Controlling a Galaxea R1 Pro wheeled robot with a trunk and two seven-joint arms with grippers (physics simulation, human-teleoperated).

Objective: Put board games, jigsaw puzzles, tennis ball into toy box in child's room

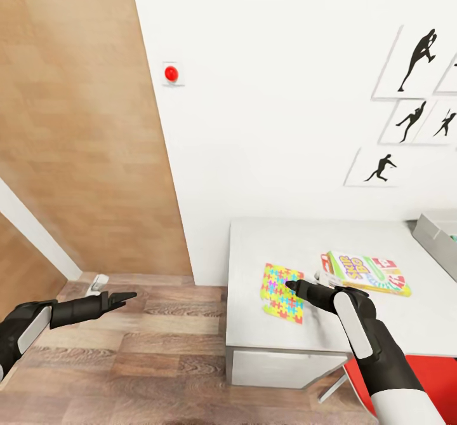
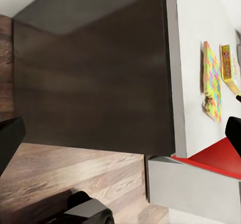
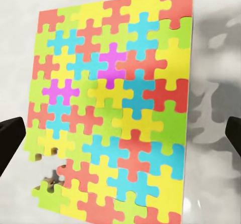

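A jigsaw puzzle point(image 1: 281, 293) with yellow, pink, blue and green pieces lies flat near the left end of the white table point(image 1: 254, 336). My right gripper point(image 1: 293, 284) hovers just above it, open, its two fingertips point(image 3: 10, 143) standing on either side of the puzzle board point(image 3: 113, 108). To the right of the puzzle lies a green-edged board game point(image 1: 371, 272) with something red-edged under it. The light-grey toy box point(image 1: 435, 234) sits at the table's far right. My left gripper point(image 1: 127, 298) is open and empty over the wood floor, left of the table.
A red object point(image 1: 435, 374) sits low under the table's front right. The white wall behind carries baseball-player silhouettes point(image 1: 416, 120) and a red button point(image 1: 171, 73). A wooden panel point(image 1: 76, 126) stands at the left. The left wrist view shows the table's end point(image 2: 183, 83) and the puzzle point(image 2: 212, 81).
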